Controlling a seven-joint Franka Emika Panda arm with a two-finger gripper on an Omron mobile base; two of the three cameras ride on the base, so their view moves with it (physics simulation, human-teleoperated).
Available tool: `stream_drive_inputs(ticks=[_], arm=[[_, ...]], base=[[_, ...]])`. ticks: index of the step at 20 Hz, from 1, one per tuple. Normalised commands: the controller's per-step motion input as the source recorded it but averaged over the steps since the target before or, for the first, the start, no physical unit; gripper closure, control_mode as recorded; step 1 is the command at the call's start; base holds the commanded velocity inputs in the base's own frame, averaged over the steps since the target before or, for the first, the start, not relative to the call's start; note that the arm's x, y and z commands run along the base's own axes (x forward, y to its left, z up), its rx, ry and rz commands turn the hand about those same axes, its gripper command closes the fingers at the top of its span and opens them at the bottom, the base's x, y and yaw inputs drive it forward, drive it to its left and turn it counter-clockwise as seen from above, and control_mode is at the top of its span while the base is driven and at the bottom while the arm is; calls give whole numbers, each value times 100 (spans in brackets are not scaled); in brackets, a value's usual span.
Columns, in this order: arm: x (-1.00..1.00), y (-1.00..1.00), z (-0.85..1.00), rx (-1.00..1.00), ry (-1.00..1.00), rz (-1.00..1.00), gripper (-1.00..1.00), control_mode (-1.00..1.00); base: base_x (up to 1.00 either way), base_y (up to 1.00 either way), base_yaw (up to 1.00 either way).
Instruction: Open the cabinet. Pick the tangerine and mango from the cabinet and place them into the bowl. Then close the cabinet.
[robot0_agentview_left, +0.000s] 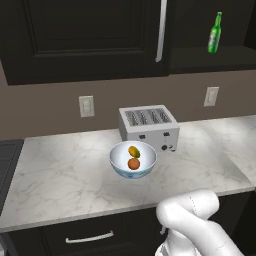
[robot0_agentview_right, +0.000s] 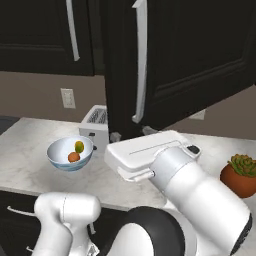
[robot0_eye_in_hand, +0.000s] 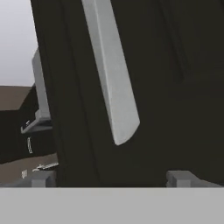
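One tangerine (robot0_agentview_left: 133, 164), one mango (robot0_agentview_left: 133, 151)

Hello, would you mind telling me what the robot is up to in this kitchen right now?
Both fruits are already in the bowl on the counter: the tangerine and the mango lie side by side, in front of the toaster. The cabinet still has one door swung open, and the arm has brought its gripper right up to that door near its handle. Closing the door is what remains.
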Motion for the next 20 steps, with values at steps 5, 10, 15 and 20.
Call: stream_drive_inputs(ticks=[5,10,15,20], arm=[[100,63,-48,1,-9,9,-100,-100],[100,19,-14,8,-7,3,-100,-100],[100,0,37,13,0,-2,-100,-100],[100,10,53,4,0,-17,-100,-100]], base=[[0,0,0],[0,0,0],[0,0,0],[0,0,0]])
